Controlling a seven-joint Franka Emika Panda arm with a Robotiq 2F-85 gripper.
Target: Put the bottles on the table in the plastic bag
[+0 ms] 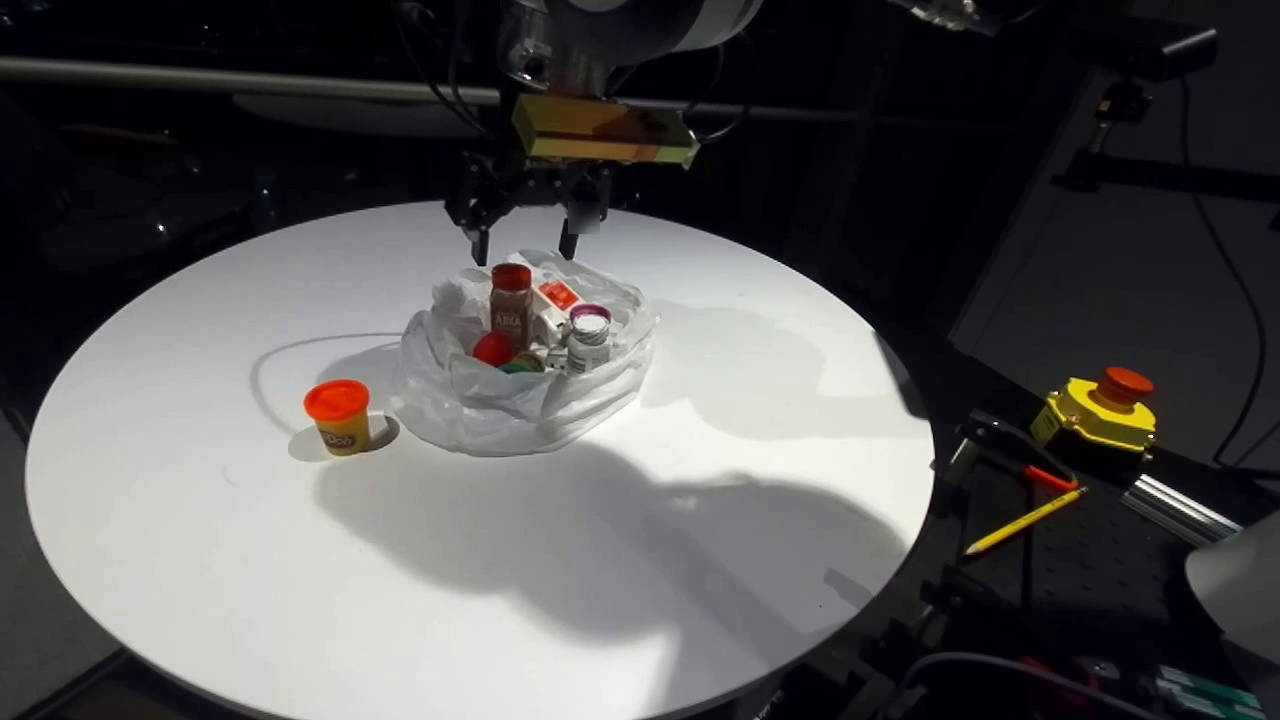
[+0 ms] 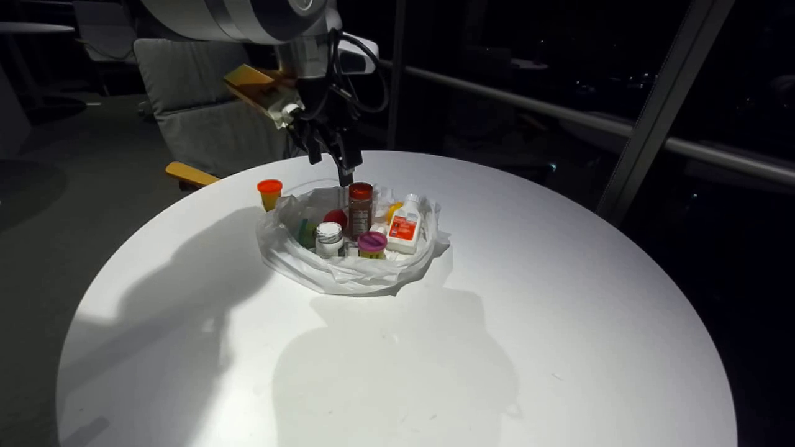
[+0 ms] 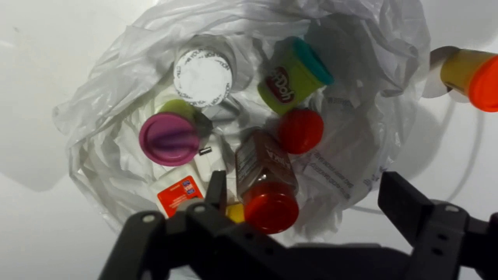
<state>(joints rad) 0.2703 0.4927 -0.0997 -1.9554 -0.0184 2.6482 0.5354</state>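
The whitish plastic bag (image 1: 490, 420) stands with its mouth spread wide on the round white table (image 1: 200, 560). In the wrist view it holds a brown bottle with a red cap (image 3: 268, 175), a white-topped jar (image 3: 203, 77), a purple-lidded pot (image 3: 169, 139), a teal-lidded pot (image 3: 293, 76) and a white bottle with a red label (image 3: 181, 192). Beside the bag, an orange-lidded yellow pot (image 1: 340, 420) sits upright on the table. Above the bag, close over the red cap, hangs my gripper (image 1: 524, 248), its fingers wide apart and gripping nothing.
Also inside the bag lies a round red object (image 3: 300, 131), with a piece of something yellow (image 3: 235, 212) partly hidden by a finger. Off the table's edge are a yellow emergency-stop box (image 1: 1098, 415) and a yellow pencil (image 1: 1025, 521). A grey chair (image 2: 205, 105) stands behind the table.
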